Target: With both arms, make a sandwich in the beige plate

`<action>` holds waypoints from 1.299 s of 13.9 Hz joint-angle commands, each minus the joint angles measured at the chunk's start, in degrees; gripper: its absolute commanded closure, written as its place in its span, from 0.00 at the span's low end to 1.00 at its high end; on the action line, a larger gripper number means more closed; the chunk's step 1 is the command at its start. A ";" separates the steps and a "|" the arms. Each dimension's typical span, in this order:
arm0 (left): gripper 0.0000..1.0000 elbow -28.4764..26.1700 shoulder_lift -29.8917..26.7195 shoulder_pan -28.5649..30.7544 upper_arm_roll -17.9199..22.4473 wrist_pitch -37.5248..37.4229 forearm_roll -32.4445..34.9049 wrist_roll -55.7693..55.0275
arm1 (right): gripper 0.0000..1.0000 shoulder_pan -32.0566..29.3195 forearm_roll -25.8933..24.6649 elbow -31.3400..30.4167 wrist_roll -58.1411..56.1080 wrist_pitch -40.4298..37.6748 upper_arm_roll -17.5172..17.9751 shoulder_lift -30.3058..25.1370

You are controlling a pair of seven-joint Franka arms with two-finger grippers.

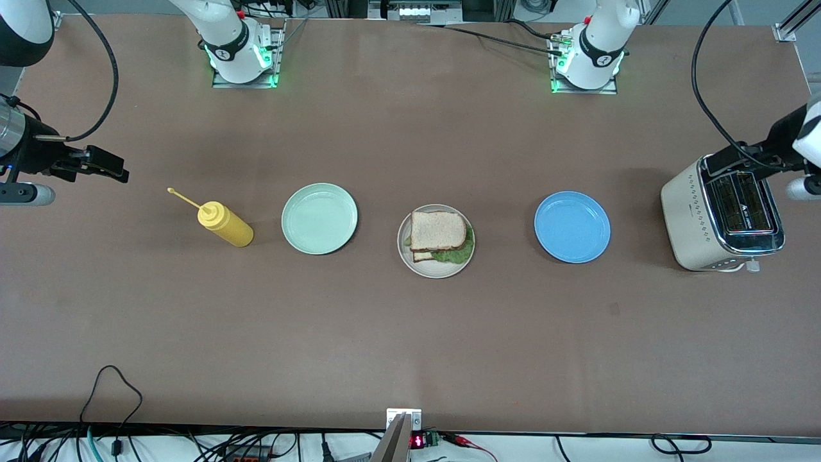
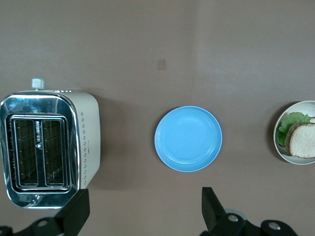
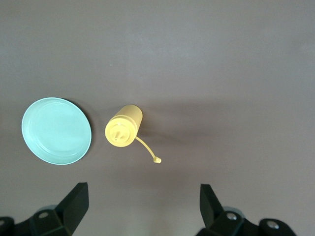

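The sandwich (image 1: 438, 232) lies on the beige plate (image 1: 436, 273) in the middle of the table. Its top bread slice covers the lettuce (image 1: 457, 252), which sticks out at one edge, and a lower slice peeks out beneath. The left wrist view catches the sandwich (image 2: 302, 140) and plate (image 2: 278, 147) at its edge. My left gripper (image 1: 728, 162) (image 2: 144, 196) hangs open and empty over the table by the toaster. My right gripper (image 1: 115, 168) (image 3: 142, 194) hangs open and empty over bare table near the yellow bottle, at the right arm's end.
A blue plate (image 1: 572, 226) (image 2: 188, 138) lies between sandwich and toaster (image 1: 721, 221) (image 2: 49, 147). A mint-green plate (image 1: 319, 218) (image 3: 56, 130) and a yellow squeeze bottle (image 1: 226, 224) (image 3: 123, 128) sit toward the right arm's end.
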 commanded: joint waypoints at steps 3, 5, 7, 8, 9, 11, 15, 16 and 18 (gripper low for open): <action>0.00 -7.41 -6.64 -0.70 -1.28 -0.41 1.62 -0.58 | 0.00 0.06 0.11 -0.43 -0.18 0.07 -0.14 -0.60; 0.00 -7.32 -6.64 -0.70 -1.46 -1.55 2.32 -0.58 | 0.00 0.06 0.11 -0.34 -0.01 0.07 -0.14 -0.60; 0.00 -7.06 -6.90 -0.70 -1.64 -2.35 5.22 -0.32 | 0.00 0.06 0.11 -0.43 -0.01 -0.02 -0.14 -0.60; 0.00 -7.06 -7.16 -0.70 -1.55 -2.35 5.14 -0.23 | 0.00 0.06 0.11 -0.43 -0.01 0.07 -0.14 -0.60; 0.00 -7.06 -7.25 -0.70 -1.46 -2.35 5.14 -0.23 | 0.00 0.06 0.11 -0.43 -0.18 0.07 -0.14 -0.60; 0.00 -6.97 -7.25 -0.79 -1.55 -2.35 4.79 -0.23 | 0.00 -0.12 0.11 -0.43 -0.01 -0.02 -0.14 -0.60; 0.00 -6.97 -7.25 -0.70 -2.17 -2.44 4.35 -0.40 | 0.00 -0.21 0.11 -0.43 -0.01 -0.02 -0.14 -0.60; 0.00 -6.97 -7.25 -0.79 -2.34 -2.35 4.35 -0.58 | 0.00 -0.21 0.11 -0.43 -0.18 -0.02 -0.14 -0.60; 0.00 -6.97 -7.25 -1.22 -2.43 -2.17 4.35 -0.75 | 0.00 -0.21 0.19 -0.43 -0.18 -0.02 -0.14 -0.60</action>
